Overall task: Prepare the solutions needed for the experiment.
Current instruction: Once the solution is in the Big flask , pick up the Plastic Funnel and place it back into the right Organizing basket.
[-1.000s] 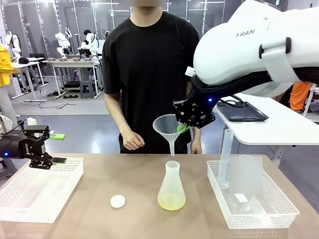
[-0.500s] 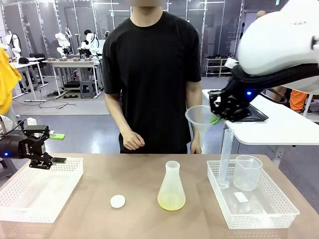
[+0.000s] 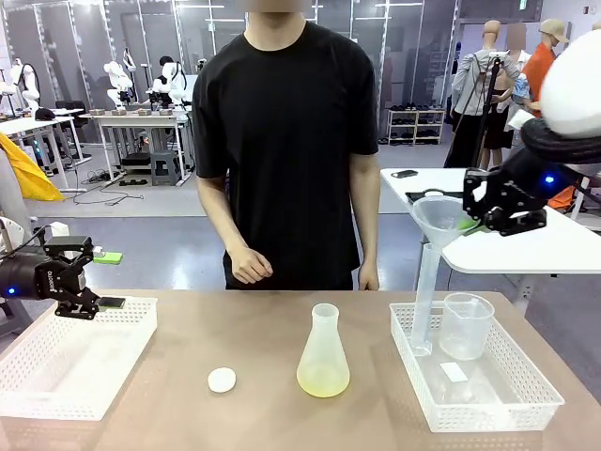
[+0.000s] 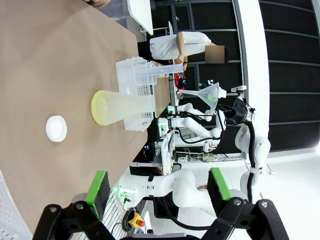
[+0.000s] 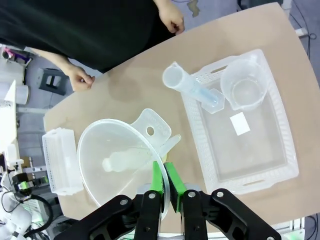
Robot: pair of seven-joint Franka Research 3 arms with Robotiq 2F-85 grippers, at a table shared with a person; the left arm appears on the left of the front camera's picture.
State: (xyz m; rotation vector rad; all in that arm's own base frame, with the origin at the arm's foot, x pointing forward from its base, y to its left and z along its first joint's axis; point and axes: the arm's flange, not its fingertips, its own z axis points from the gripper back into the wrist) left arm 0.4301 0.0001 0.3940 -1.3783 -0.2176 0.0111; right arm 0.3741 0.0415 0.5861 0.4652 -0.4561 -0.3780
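At the middle of the counter, well apart from the right-hand basket, the solution lay as a shallow yellow pool in the flask. Above that basket the right gripper held the funnel, fingers pinched tight on its rim — lowering it well probably meant keeping the spout clear of the tall cylinder and beaker. The left gripper hovered far off, fingers wide and empty.

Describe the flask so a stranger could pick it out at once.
Start at the brown table; near its middle, in front of the person, stands a clear flask. It is the only cone-shaped vessel there, and the only one with pale yellow liquid in its base.
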